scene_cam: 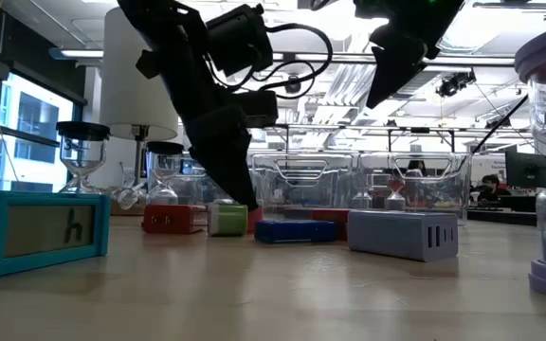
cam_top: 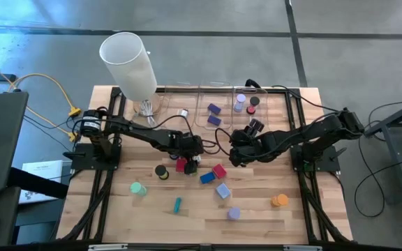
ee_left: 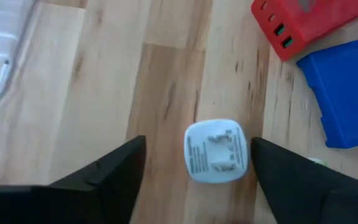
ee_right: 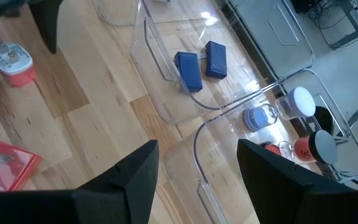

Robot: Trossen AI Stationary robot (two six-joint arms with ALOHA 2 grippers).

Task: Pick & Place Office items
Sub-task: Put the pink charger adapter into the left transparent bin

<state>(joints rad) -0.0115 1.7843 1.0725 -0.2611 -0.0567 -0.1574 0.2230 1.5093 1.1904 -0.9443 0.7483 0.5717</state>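
The left tool [ee_left: 194, 171], fingers apart, straddles a small white plug-like piece [ee_left: 216, 151] mid-surface beside the red block [ee_left: 309, 22]; closing off-centre could squirt it sideways.

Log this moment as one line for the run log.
left gripper: open, straddling white plug on table, not gripped | right gripper: open, empty, above clear bins | red block, blue block: beside plug

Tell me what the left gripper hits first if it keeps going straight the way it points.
Probably the small white plug-like piece lying on the wooden table. It sits directly between the open fingers of the left gripper, apparently untouched; the remaining gap is hard to judge.
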